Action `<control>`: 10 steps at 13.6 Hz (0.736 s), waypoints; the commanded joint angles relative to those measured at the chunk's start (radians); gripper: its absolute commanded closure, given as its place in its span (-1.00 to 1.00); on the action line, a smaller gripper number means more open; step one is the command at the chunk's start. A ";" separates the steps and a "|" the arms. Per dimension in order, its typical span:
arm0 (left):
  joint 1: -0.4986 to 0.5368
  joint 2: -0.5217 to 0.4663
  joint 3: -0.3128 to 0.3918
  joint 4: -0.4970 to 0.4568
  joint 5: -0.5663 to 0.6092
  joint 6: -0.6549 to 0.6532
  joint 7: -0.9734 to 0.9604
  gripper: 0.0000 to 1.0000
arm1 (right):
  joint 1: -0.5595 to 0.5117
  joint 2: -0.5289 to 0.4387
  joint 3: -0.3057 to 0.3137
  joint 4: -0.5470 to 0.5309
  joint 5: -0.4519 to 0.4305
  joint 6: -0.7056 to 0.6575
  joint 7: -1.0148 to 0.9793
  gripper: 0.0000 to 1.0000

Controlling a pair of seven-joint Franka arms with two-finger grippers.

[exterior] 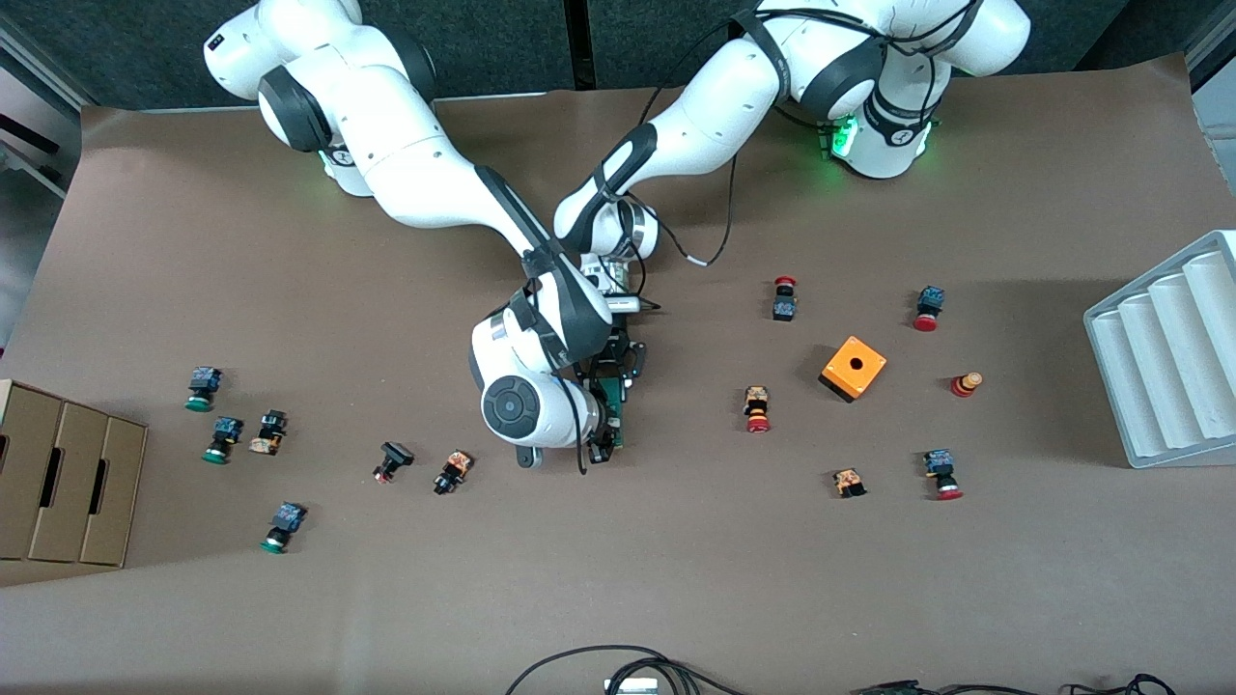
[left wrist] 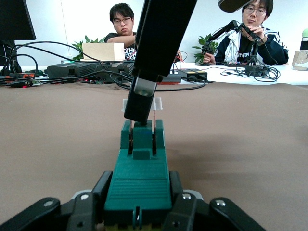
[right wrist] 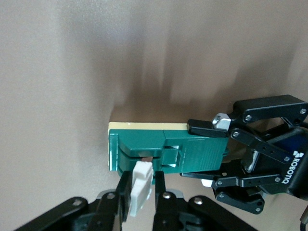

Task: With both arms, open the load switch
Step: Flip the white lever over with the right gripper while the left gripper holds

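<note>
- At the middle of the table, in the front view, both arms are meeting over the load switch (exterior: 612, 410); it is lying on the brown table (exterior: 676, 579) under the right arm's wrist, nearer to the camera than the left arm's wrist. The right gripper (exterior: 606, 446) and the left gripper (exterior: 618, 362) are mostly hidden by the wrists here.
- Toward the left arm's end, a grey ribbed tray (exterior: 1168, 357) is sitting with its grooves looking bare; toward the right arm's end, the cardboard boxes (exterior: 68, 483) are standing with their insides out of sight. Pushbuttons and an orange cube (exterior: 854, 368) are lying loose, well apart from the switch.
- In the left wrist view, the left gripper (left wrist: 138, 211) is clamping the broad end of the load switch (left wrist: 139, 178), jaws closed on its sides, while the right arm's finger (left wrist: 142, 98) is coming down on the white piece (left wrist: 156, 103).
- In the right wrist view, the right gripper (right wrist: 142, 192) is at the white piece (right wrist: 139, 185), jaws still part open around it; the load switch (right wrist: 159, 151) is being held at its other end by the left gripper (right wrist: 219, 154).
- To do this well, the left should be holding the body firm and flat while the right is working the white piece evenly, without twisting; a skewed pull could slip off it.
</note>
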 commanded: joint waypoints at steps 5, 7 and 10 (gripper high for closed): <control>-0.006 0.018 -0.002 0.010 0.008 -0.022 -0.013 -0.07 | 0.008 -0.067 -0.003 -0.057 0.012 -0.022 -0.007 0.49; -0.006 0.018 -0.002 0.010 0.008 -0.022 -0.013 -0.07 | 0.008 -0.072 -0.003 -0.059 0.012 -0.022 -0.007 0.49; -0.006 0.018 -0.002 0.010 0.006 -0.022 -0.013 -0.07 | 0.008 -0.096 -0.003 -0.094 0.006 -0.018 -0.010 0.50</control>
